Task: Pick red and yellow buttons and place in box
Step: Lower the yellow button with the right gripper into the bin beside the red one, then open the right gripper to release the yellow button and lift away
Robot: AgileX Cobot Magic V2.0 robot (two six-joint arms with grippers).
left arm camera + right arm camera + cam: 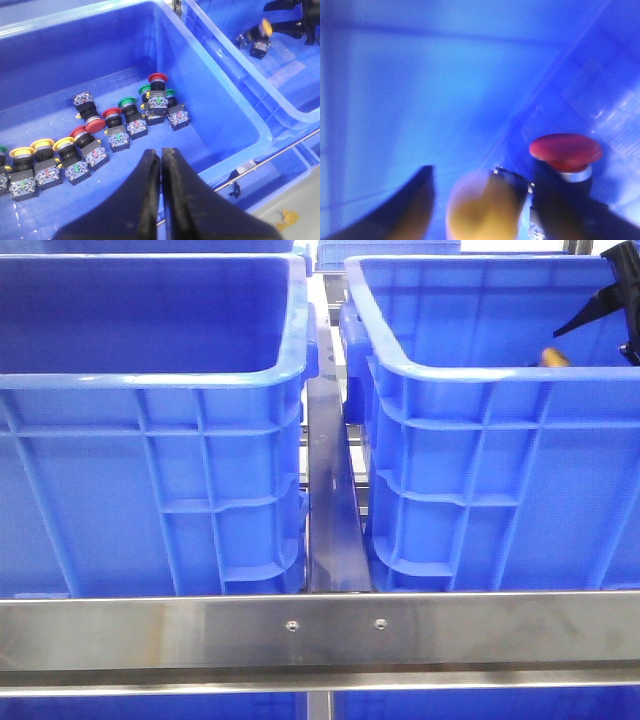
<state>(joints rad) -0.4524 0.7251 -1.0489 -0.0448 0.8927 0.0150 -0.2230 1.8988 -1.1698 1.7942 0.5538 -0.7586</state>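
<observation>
My left gripper is shut and empty, above the left blue crate. That crate holds several red, yellow and green buttons in a row. My right gripper is inside the right blue box, and it also shows in the front view. Its jaws stand apart. A blurred yellow button lies between them, with a gap to one finger; it also shows in the front view and the left wrist view. A red button stands on the box floor beside it.
The two blue crates stand side by side behind a steel rail, with a metal divider between them. Another button block lies on the right box's floor. A scrap of yellow lies outside the crates.
</observation>
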